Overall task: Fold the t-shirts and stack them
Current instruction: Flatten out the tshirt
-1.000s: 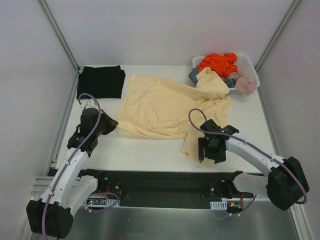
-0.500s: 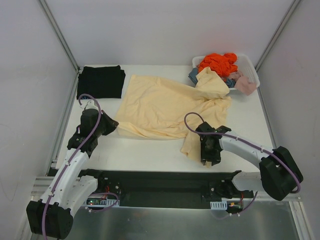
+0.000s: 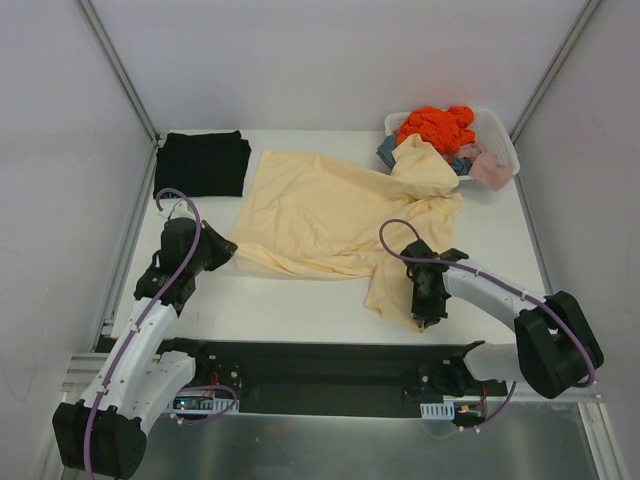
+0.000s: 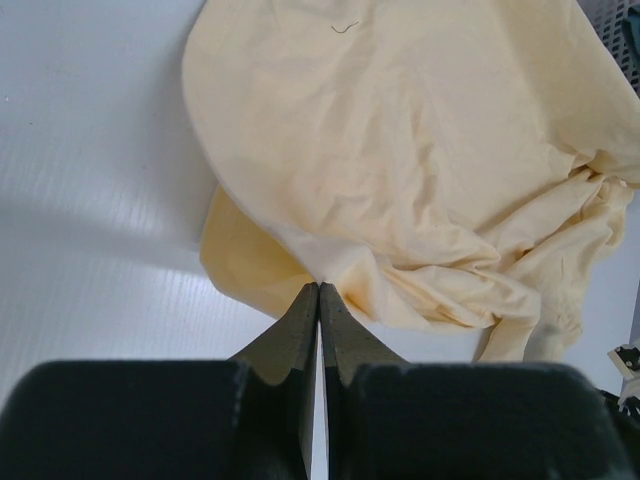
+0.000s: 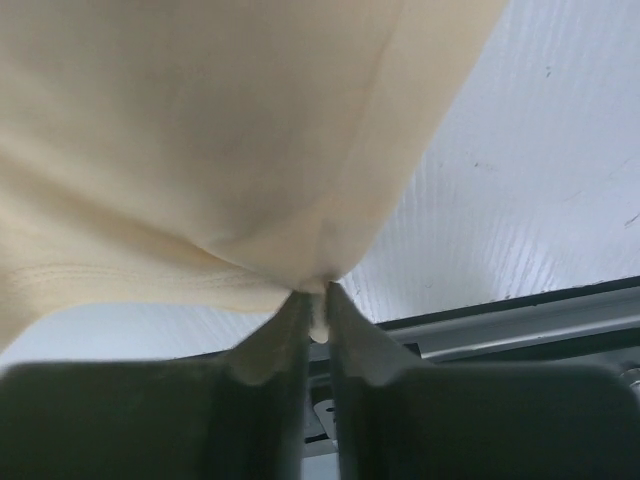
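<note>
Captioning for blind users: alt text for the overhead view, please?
A rumpled cream shirt lies spread on the table, its near edge pinched by the left end effector at left and the right end effector at right. A folded black shirt sits far left, a basket of clothes far right.

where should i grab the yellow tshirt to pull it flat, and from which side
Its near edge, at the two outer corners, coming from the near side. The cream-yellow t-shirt lies rumpled with that edge closest and loose; the left gripper and right gripper each have jaws shut on a pinch of it there.
</note>
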Motion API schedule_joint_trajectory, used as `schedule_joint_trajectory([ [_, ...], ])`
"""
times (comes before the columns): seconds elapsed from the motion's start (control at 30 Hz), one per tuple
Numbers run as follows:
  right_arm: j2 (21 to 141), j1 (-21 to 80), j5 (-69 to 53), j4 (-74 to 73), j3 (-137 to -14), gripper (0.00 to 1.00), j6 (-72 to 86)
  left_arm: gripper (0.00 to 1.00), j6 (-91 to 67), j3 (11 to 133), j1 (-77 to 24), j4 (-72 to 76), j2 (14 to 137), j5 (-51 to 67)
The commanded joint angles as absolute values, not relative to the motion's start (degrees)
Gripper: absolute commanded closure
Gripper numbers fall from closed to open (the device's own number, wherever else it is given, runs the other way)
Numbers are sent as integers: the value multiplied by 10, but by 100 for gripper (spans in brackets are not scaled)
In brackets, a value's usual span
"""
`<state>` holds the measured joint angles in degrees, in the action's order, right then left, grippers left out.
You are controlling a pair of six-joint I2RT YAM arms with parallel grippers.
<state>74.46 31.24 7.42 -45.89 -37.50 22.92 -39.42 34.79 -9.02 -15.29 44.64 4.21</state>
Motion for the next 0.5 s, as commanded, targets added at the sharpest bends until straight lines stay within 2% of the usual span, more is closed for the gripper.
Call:
schedule_joint_trajectory([
  [0.0, 752, 297, 44, -454, -382, 95, 196, 100, -396, 353, -92, -145, 432, 30],
  [0.03, 748, 294, 42, -454, -393, 99, 193, 100, -396, 356, -92, -147, 432, 29],
  [0.13, 702, 289, 75, -470, -427, 99, 175, 100, -386, 375, -92, -149, 424, 24],
  [0.3, 576, 247, 199, -487, -576, 99, 135, 100, -369, 436, -92, -148, 392, -17],
  [0.47, 495, 224, 281, -368, -671, 99, 76, 100, -345, 516, -92, -134, 385, -46],
])
